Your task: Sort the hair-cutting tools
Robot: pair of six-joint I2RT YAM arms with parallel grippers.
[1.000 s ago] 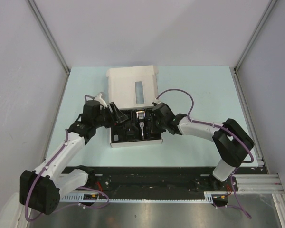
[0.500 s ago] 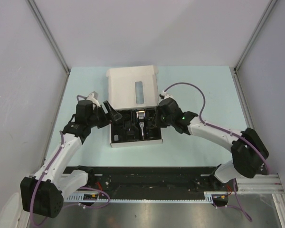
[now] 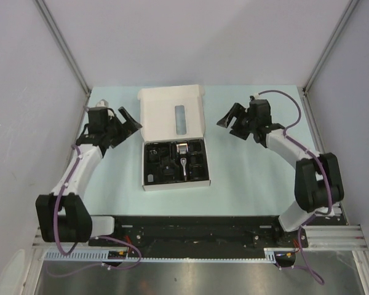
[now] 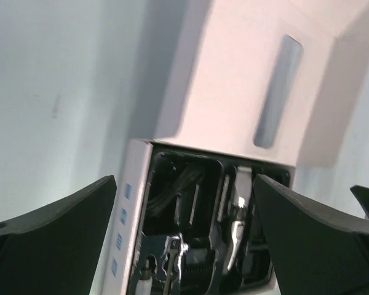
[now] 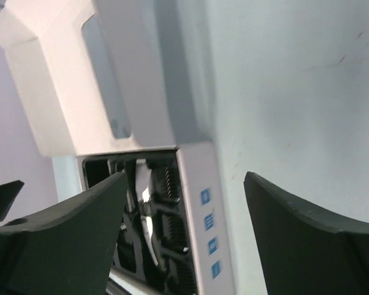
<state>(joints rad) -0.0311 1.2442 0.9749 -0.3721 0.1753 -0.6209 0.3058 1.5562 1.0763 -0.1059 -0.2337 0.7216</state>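
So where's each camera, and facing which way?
Top external: above, behind the bases, looking down at the table and white box; both arms show.
Left wrist: facing the box from its left side; left fingers at the bottom corners.
Right wrist: facing it from its right side; right fingers likewise.
Shared: all see the box's windowed lid and black tray.

Bright, even light comes from above; the top view is sharp, with faint shadows. In the 2 wrist views the fingers sit dark and blurred, and the white box lid ahead of them looks washed-out.
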